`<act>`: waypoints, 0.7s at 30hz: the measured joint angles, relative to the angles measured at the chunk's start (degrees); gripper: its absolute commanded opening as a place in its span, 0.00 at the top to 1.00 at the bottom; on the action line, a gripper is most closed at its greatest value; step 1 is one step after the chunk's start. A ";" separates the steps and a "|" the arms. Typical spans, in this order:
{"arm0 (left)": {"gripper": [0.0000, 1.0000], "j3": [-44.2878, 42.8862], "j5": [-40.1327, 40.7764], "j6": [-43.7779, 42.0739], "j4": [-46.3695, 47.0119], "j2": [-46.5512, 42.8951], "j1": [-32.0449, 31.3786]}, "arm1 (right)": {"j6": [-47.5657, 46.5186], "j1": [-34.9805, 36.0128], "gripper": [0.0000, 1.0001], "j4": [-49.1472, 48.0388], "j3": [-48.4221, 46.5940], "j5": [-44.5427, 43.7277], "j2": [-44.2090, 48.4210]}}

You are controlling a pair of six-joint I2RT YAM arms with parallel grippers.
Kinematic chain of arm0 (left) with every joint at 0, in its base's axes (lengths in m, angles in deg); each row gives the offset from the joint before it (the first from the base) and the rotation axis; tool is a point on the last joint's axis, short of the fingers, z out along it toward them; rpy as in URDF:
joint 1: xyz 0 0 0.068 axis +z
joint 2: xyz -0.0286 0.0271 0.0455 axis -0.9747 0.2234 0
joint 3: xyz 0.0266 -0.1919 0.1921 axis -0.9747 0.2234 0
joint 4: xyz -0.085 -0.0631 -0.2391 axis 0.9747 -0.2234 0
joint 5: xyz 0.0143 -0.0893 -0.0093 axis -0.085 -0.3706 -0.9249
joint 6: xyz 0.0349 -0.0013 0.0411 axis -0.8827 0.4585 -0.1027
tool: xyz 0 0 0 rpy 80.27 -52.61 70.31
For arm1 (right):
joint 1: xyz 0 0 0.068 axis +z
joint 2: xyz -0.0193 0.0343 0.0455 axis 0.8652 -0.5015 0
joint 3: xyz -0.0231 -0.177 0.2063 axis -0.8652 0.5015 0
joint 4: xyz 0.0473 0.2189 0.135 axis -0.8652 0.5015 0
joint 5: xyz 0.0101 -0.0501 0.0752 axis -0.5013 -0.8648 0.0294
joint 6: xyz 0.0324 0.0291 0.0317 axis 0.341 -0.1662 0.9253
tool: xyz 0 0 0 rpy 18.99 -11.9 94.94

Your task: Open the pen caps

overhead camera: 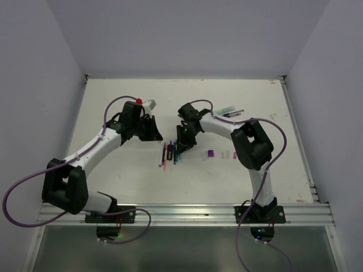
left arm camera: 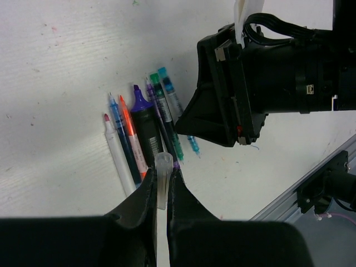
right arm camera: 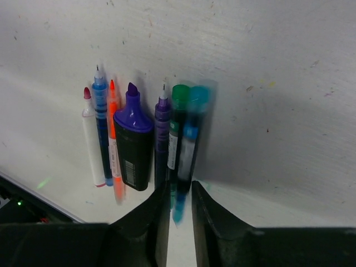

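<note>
Your left pincer (left arm camera: pixel 163 176) was squeezed narrow on a clear cap (left arm camera: pixel 162 164). The cap stood up between the fingers (left arm camera: pixel 146 194), right at the near ends of the pens (left arm camera: pixel 146 130). Your right pincer (right arm camera: pixel 179 192) was narrow too, gripping the end of the teal pen (right arm camera: pixel 189 130), which looked blurry from the right wrist.

The row lay about mid-worktop (overhead camera: pixel 272 170), side by side: white pen (right arm camera: pixel 92 144) with a red tip, blue pen (right arm camera: pixel 102 128), orange pen (right arm camera: pixel 114 144), a fat purple highlighter (right arm camera: pixel 133 150), thin purple pen (right arm camera: pixel 162 128), green pen (right arm camera: pixel 178 111), and the teal one last. From the left wrist, the right pincer sat just beside the teal end of the row.

Toward the right edge, loose caps lay in a line: a purple cap (overhead camera: pixel 210 153), then two pale caps (overhead camera: pixel 230 154). Some spare pens (overhead camera: pixel 232 111) lay up near the far right corner.
</note>
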 measured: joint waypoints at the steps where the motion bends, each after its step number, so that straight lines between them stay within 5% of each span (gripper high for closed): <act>1: 1.00 0.00 -0.07 0.00 0.00 0.00 0.00 | 0.00 0.24 0.70 0.00 0.00 0.00 -0.02; 16: 1.00 0.00 -4.90 0.33 2.38 1.16 0.00 | 0.07 0.20 0.65 2.89 -0.59 -2.23 0.39; 21: 1.00 -0.02 -9.55 3.17 7.13 5.84 -0.09 | -0.92 -5.29 0.65 6.97 -1.22 -5.46 5.62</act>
